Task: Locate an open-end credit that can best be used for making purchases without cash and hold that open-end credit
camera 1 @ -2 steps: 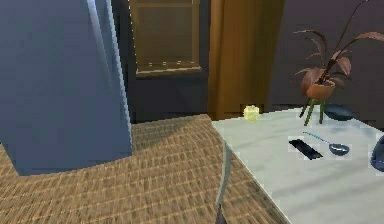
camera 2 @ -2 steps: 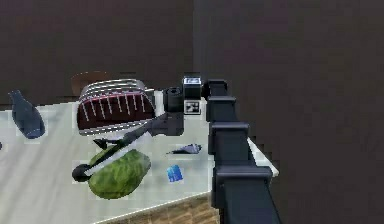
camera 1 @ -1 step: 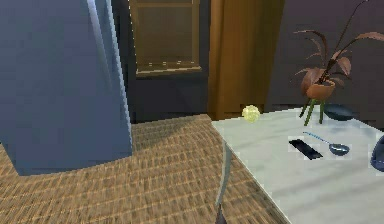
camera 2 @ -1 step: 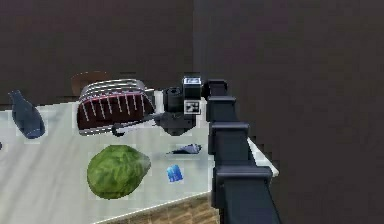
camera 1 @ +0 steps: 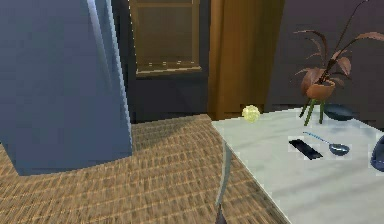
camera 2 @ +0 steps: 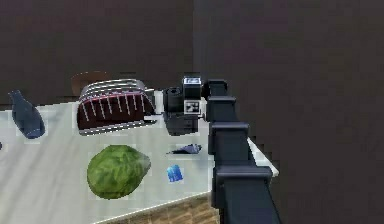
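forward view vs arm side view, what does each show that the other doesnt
Forward view: a potted plant, a yellow ball, a dark flat bar and a wooden door. Arm side view: a toaster, a green lettuce, a small blue card, the arm and gripper. Both: the white table, and perhaps the blue vessel.

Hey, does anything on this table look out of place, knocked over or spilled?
Nothing looks spilled or broken. The only oddity is a green lettuce head lying bare on the pale table, beside a small blue card near the table's edge. The toaster stands level.
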Robot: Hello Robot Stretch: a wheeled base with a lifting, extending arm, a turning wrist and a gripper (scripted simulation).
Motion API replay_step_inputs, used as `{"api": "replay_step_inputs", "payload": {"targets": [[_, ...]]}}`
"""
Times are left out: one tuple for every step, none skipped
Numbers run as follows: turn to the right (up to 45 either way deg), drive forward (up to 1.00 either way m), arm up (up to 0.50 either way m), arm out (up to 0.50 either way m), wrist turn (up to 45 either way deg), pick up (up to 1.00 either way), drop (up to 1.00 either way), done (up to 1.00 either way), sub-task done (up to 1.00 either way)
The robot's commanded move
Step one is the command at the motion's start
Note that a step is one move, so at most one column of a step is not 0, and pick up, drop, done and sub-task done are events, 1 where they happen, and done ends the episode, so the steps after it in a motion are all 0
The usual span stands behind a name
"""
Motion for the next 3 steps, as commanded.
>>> {"api": "replay_step_inputs", "payload": {"targets": [[0.0, 0.0, -0.3, 0.0, 0.0, 0.0, 0.0, 0.0, 0.0], [0.0, 0.0, 0.0, 0.0, 0.0, 1.0, 0.0, 0.0, 0.0], [0.0, 0.0, 0.1, 0.0, 0.0, 0.0, 0.0, 0.0, 0.0]]}}
